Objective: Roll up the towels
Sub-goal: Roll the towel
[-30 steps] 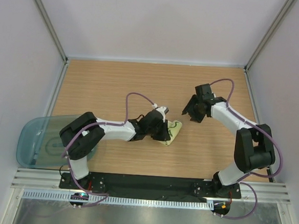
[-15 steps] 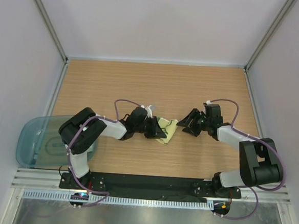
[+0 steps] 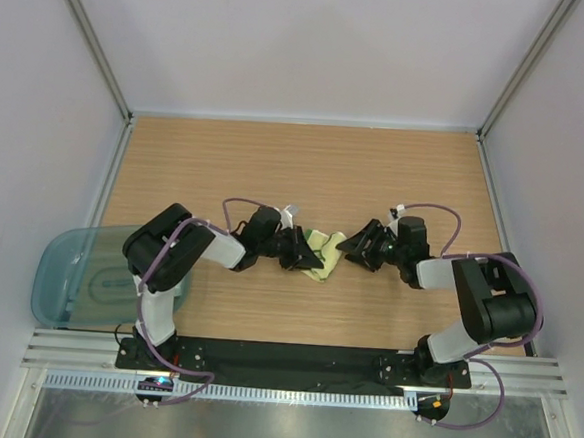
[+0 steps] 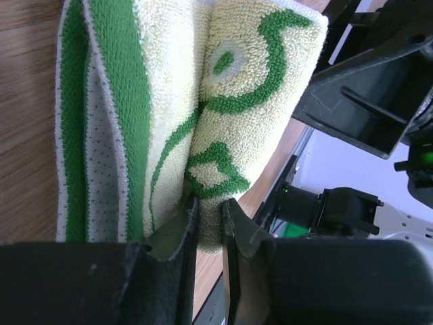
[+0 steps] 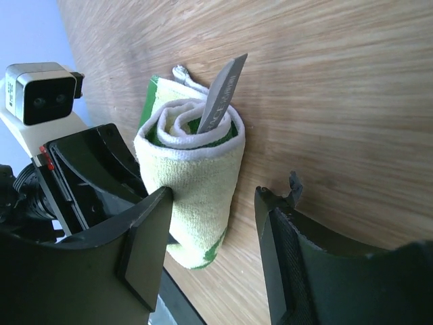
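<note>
Lying near the middle of the wooden table, the green-and-cream towel sits between the two claws, wound into a loose roll with its axis running from one claw to the other; the right wrist view shows the spiral of layers at one end of the roll, with a grey sewn-in label sticking out of the centre; the roll rests directly on the wood; its outer face is cream with green looping patterns, and the left wrist view shows a broad green stripe along one edge. The left gripper meets the roll from the left; its jaws are nearly together and pinch a fold of the towel's near end between the fingertips. The right gripper faces it from the right; its jaws stand spread wider than the roll, one on either side of the near end; the left-hand finger in that view lies against the towel's side, the other is apart from it with bare wood showing in the gap; nothing is clamped. A translucent teal-grey plastic bin sits at the table's left edge, well apart from the towel.
</note>
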